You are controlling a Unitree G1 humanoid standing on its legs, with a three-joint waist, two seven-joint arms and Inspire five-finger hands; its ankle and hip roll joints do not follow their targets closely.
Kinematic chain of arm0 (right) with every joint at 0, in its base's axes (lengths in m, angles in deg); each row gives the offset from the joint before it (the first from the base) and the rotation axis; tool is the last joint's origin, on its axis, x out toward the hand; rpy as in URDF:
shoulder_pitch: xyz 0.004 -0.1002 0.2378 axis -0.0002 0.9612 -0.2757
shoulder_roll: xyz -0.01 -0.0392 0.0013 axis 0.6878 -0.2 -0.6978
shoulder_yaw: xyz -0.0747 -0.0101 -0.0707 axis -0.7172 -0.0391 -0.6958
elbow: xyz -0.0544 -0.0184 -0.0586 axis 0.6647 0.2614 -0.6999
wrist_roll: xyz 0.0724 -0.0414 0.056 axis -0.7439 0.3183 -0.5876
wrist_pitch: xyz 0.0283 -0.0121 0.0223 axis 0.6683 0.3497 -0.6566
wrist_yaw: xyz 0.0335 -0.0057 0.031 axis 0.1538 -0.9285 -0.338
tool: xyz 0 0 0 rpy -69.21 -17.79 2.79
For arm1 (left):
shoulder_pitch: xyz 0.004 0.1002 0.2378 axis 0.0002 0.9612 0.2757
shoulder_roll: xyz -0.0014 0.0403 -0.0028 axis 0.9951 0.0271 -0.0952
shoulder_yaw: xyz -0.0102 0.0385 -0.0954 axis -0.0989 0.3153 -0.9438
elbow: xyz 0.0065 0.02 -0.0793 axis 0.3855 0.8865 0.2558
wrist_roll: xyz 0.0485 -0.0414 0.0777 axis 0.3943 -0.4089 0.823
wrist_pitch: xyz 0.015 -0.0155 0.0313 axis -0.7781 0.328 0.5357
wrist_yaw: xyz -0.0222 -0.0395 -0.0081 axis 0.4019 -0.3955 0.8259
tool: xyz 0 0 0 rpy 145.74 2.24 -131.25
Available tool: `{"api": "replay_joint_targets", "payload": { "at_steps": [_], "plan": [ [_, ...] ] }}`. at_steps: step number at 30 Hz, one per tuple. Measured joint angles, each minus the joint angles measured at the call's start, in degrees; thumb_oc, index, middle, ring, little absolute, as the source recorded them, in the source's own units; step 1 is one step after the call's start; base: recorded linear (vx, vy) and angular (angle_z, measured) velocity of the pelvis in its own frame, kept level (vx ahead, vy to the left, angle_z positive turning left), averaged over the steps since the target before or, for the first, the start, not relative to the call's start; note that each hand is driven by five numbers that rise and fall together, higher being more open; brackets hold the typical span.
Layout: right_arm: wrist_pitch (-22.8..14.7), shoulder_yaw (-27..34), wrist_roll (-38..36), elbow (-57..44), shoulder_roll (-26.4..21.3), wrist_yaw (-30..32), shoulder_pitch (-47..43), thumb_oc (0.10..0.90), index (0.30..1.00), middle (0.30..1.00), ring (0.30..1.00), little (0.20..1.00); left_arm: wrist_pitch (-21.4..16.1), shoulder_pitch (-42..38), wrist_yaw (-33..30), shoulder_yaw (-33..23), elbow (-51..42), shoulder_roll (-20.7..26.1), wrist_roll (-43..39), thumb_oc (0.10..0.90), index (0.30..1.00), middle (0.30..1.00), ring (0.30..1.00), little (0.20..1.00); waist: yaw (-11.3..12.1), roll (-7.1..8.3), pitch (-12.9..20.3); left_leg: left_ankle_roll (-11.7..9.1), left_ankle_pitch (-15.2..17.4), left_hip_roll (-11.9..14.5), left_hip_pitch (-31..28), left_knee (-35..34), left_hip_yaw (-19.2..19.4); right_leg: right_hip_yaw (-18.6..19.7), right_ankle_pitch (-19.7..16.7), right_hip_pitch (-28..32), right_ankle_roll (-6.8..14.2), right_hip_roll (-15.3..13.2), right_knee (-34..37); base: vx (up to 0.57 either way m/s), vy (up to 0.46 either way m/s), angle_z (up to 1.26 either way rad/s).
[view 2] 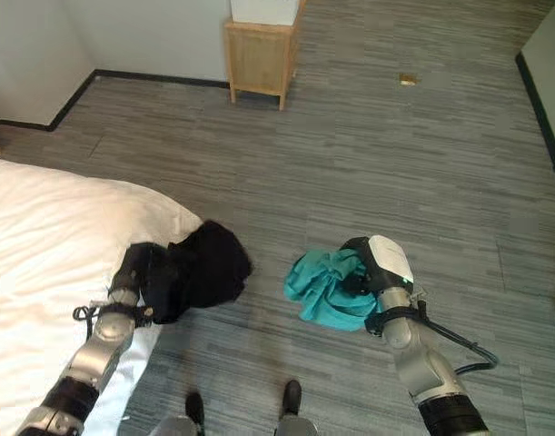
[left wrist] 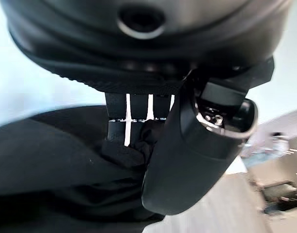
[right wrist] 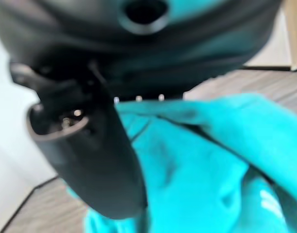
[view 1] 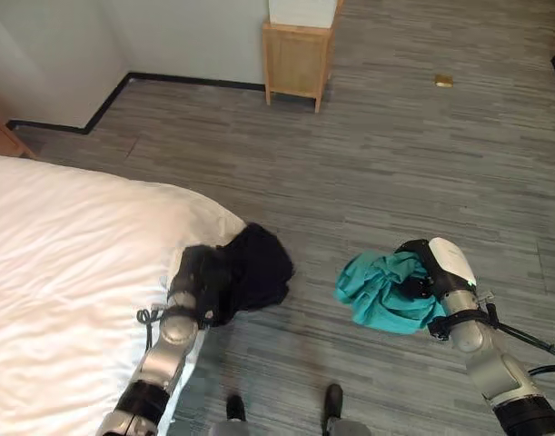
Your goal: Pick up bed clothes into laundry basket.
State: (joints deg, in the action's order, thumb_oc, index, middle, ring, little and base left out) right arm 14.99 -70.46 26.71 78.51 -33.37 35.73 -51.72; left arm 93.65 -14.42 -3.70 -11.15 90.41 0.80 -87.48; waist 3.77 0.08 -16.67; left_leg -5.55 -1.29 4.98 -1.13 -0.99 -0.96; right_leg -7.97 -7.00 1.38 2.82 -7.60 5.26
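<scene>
- Two garments show in the left eye view: my left robot hand (view 1: 197,277), low and left of centre, grips a black garment (view 1: 257,268) at the corner of the white bed (view 1: 68,245); my right robot hand (view 1: 438,268), lower right, holds a teal garment (view 1: 381,292) above the grey floor (view 1: 395,154).
- Right eye view: a wooden cabinet (view 2: 257,59) stands at top centre.
- Left wrist view: my fingers (left wrist: 120,131) curl into black cloth.
- Right wrist view: my thumb (right wrist: 102,160) presses teal cloth.

bedroom | white bed (view 1: 68,245) | wooden nightstand (view 1: 297,59) | grey plank floor (view 1: 395,163)
</scene>
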Motion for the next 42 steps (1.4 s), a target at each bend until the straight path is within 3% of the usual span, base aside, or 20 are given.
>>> {"api": "replay_joint_targets", "payload": {
  "at_steps": [2,3,4,7,10,14,15,20,21,22,24,26,28,31,34,35,38,39,40,42],
  "plan": [
    [0.2,1.3,-0.2,0.2,-1.0,0.0,0.1,0.4,0.3,0.3,0.3,0.3,0.2,-0.2,0.0,0.1,-0.1,0.0,0.2,0.4,0.3,0.3,0.3,0.3,-0.9,-2.07,-0.4,-0.6,-1.5,-0.9,0.4,-1.6,0.6,-1.3,0.5,1.4,-0.6,1.5,0.1,0.07,-0.019,0.03],
    [0.2,1.6,-0.4,0.1,-2.4,0.0,0.1,0.4,0.3,0.3,0.3,0.3,0.1,-0.3,0.0,0.0,-0.4,0.0,0.4,0.4,0.3,0.3,0.3,0.3,-0.9,-4.54,-0.2,-0.1,-3.7,-1.1,0.8,-1.4,0.6,-1.4,0.8,1.9,-0.8,3.5,0.1,0.15,-0.016,-0.11],
    [0.3,1.8,-0.5,0.1,-2.7,0.1,0.0,0.4,0.3,0.3,0.3,0.3,0.1,-0.7,0.0,0.0,-0.3,0.4,0.7,0.4,0.3,0.3,0.3,0.3,-0.8,-5.49,-0.2,2.3,-3.4,-1.2,0.9,-1.4,1.4,-1.4,1.4,2.2,-0.7,4.3,0.5,0.15,-0.016,-0.06],
    [0.5,2.9,-1.2,0.0,-3.9,0.1,0.0,0.4,0.3,0.3,0.3,0.3,0.3,-3.2,-0.4,-0.2,-0.2,0.5,2.4,0.4,0.3,0.3,0.3,0.3,-1.1,-6.17,-0.2,1.4,-4.3,-2.0,2.2,-1.7,0.0,-1.1,2.1,1.3,-0.5,3.9,0.5,0.29,-0.034,0.12],
    [1.0,2.8,-1.5,0.6,-4.4,0.1,-1.2,0.4,0.3,0.3,0.3,0.3,0.2,-4.2,-0.4,-0.1,-0.2,0.4,4.0,0.4,0.3,0.3,0.3,0.3,0.9,-4.79,-0.9,-0.5,-2.3,-5.8,8.6,1.3,-1.9,2.7,2.4,-0.4,-1.5,1.2,0.1,0.35,0.001,-0.1],
    [1.4,1.9,-2.1,-0.1,-3.8,0.1,-2.0,0.4,0.3,0.3,0.3,0.3,0.4,-3.9,-0.4,-0.1,-0.2,-0.5,4.0,0.4,0.3,0.3,0.3,0.3,4.1,-7.93,-0.7,-2.1,-3.1,-4.7,15.8,-1.7,1.4,6.2,5.2,0.9,2.1,0.3,0.5,0.58,0.195,-0.36],
    [2.0,1.6,-2.1,-2.0,-2.8,0.0,-2.0,0.4,0.3,0.3,0.3,0.3,0.6,-3.6,-0.3,-0.6,-0.8,-0.4,3.9,0.4,0.3,0.3,0.3,0.3,4.9,-6.96,-1.3,-1.0,-3.6,-5.8,15.9,0.9,4.3,8.3,8.6,1.6,1.1,-1.5,-0.6,0.68,0.304,-0.51],
    [1.5,0.5,-1.1,-7.2,4.8,0.2,-1.2,0.4,0.3,0.3,0.3,0.3,0.8,0.1,0.0,0.7,-8.4,1.2,3.8,0.4,0.3,0.3,0.3,0.3,6.7,-4.57,-1.0,2.1,-2.5,-8.1,11.1,-0.5,9.6,8.8,15.6,-0.7,6.9,-5.0,-28.1,0.43,0.19,-0.22],
    [1.4,-0.5,-0.9,-8.6,6.8,0.0,-1.0,0.4,0.3,0.3,0.3,0.3,0.8,-0.1,0.1,1.6,-9.5,1.9,3.9,0.4,0.3,0.3,0.3,0.3,6.4,-3.87,-0.8,4.6,-3.7,-9.2,9.8,-0.3,10.5,9.9,12.9,-0.5,8.3,-5.6,-35.9,0.29,0.174,0.01],
    [1.4,-1.5,0.0,-10.0,7.8,0.0,-1.3,0.4,0.3,0.3,0.3,0.3,0.8,-0.6,0.0,1.6,-9.5,2.3,4.2,0.4,0.3,0.3,0.3,0.3,6.3,-3.18,-0.8,10.9,-3.0,-10.9,9.6,0.9,9.4,12.7,5.3,-1.4,9.8,-6.0,-41.4,0.46,0.261,0.01],
    [0.5,-2.5,0.4,-11.0,9.1,0.0,-1.7,0.4,0.3,0.3,0.3,0.3,0.8,-1.4,0.1,1.9,-9.4,2.8,4.4,0.4,0.3,0.3,0.3,0.3,5.7,-2.57,-0.9,13.4,-5.6,-12.1,8.3,0.5,9.7,13.1,7.9,-4.1,10.0,-7.7,-45.8,0.55,0.184,0.1],
    [0.7,-3.1,1.5,-10.9,9.7,0.5,-3.1,0.4,0.3,0.3,0.3,0.3,1.3,-4.0,-0.7,3.4,-8.5,2.5,5.1,0.4,0.3,0.3,0.3,0.3,0.5,-3.97,-2.5,17.0,-2.6,-12.0,7.4,2.0,3.2,11.2,14.9,-11.2,4.0,-2.6,-54.3,0.44,0.037,0.79],
    [1.0,-3.7,1.6,-10.9,9.5,0.3,-2.5,0.4,0.3,0.3,0.3,0.3,1.7,-5.4,-0.5,4.5,-8.3,2.1,5.5,0.4,0.3,0.3,0.3,0.3,-1.6,-4.63,-2.8,15.9,-2.6,-10.5,6.4,1.6,0.2,9.7,18.5,-16.6,3.4,3.0,-51.6,0.34,-0.046,0.81],
    [1.4,-3.4,2.6,-11.1,9.3,0.6,-1.2,0.4,0.3,0.3,0.3,0.3,2.0,-5.6,-0.3,5.5,-7.8,1.6,5.7,0.4,0.3,0.3,0.3,0.3,-4.6,-1.01,-3.4,13.8,0.5,-11.5,0.3,0.2,-2.3,5.6,16.9,-23.1,2.1,6.3,-32.9,0.59,-0.116,0.55],
    [1.5,-2.6,2.7,-10.8,9.1,1.5,-1.2,0.4,0.3,0.3,0.3,0.3,1.9,-6.0,-0.2,5.6,-6.5,1.3,6.1,0.4,0.3,0.3,0.3,0.3,-6.9,0.29,-2.5,13.8,3.9,-13.6,-2.5,0.6,-5.4,2.4,11.0,-23.9,3.7,5.5,-11.6,0.74,-0.226,0.62],
    [1.7,-2.1,2.7,-10.8,9.1,1.5,-1.2,0.4,0.3,0.3,0.3,0.3,1.9,-5.7,-0.2,5.5,-6.3,1.4,6.1,0.4,0.3,0.3,0.3,0.3,-7.5,0.21,-1.8,13.2,5.2,-13.7,-3.5,0.9,-5.8,-2.6,8.6,-23.5,3.2,4.6,-4.8,0.36,-0.138,0.47],
    [1.8,-1.8,3.0,-10.6,8.7,1.5,-0.1,0.4,0.3,0.3,0.3,0.3,2.0,-4.7,-0.2,5.3,-6.0,1.3,6.1,0.4,0.3,0.3,0.3,0.3,-7.7,0.0,-0.6,11.1,8.6,-13.3,-8.2,0.8,-8.6,-3.8,3.5,-20.2,0.7,3.9,-4.0,0.59,-0.177,0.54],
    [1.7,-2.2,3.1,-8.0,8.4,1.6,0.1,0.4,0.3,0.3,0.3,0.3,2.0,-3.9,-0.1,5.4,-5.0,0.4,6.1,0.4,0.3,0.3,0.3,0.3,-7.6,-1.6,1.0,7.3,12.4,-10.5,-11.8,2.9,-10.8,-2.5,-3.0,-16.7,-4.5,6.1,-5.9,0.68,-0.194,0.77],
    [1.9,-2.4,3.1,-6.0,8.3,1.6,0.2,0.4,0.3,0.3,0.3,0.3,2.0,-3.7,0.0,5.4,-4.6,-0.3,6.1,0.4,0.3,0.3,0.3,0.3,-7.6,-2.02,1.2,5.1,13.7,-9.6,-11.8,9.0,-10.1,-3.1,-3.9,-14.2,-5.7,7.0,-7.2,0.58,-0.231,0.86],
    [2.0,-2.4,3.1,-4.3,7.9,1.6,0.4,0.4,0.3,0.3,0.3,0.3,1.6,-2.5,0.2,4.9,-5.0,-1.1,5.9,0.4,0.3,0.3,0.3,0.3,-7.3,-1.89,1.6,2.5,12.2,-9.7,-0.3,37.6,-3.8,-2.4,-4.6,-10.4,-8.9,8.6,-7.1,0.25,-0.182,0.15]
  ]
}}
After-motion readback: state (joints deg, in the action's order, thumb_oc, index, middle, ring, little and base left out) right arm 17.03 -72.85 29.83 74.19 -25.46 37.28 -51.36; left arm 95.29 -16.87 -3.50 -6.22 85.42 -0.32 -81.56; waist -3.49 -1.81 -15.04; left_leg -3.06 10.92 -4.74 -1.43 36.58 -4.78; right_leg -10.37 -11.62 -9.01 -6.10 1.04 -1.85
